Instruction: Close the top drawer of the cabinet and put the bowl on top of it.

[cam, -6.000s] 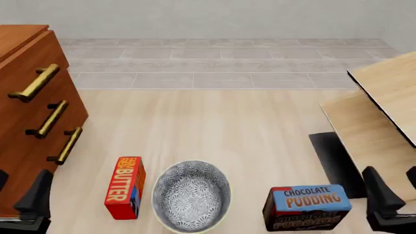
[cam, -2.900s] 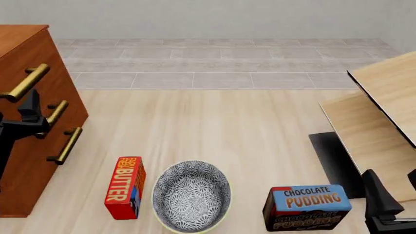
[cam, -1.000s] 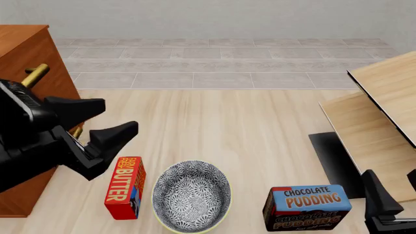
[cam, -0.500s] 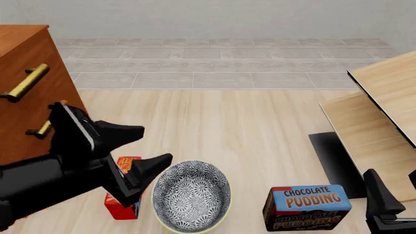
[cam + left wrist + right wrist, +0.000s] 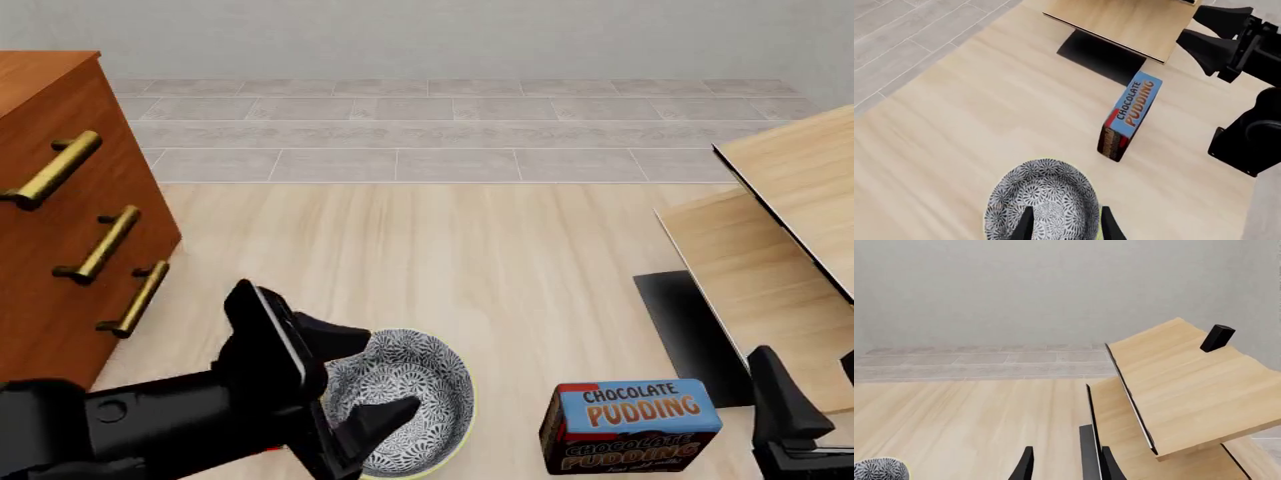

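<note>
bowl [image 5: 407,398] under open left pincer [image 5: 352,380]

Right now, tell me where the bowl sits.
In the front view the bowl sits low and left of centre on the floor, the left pincer open over its near-left rim and the chocolate pudding box to its right.

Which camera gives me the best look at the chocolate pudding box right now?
The front view: the chocolate pudding box faces the camera, with its lid lettering readable and nothing covering it. The left wrist view shows the box whole too, but smaller and at an angle. The right wrist view does not show it.
</note>
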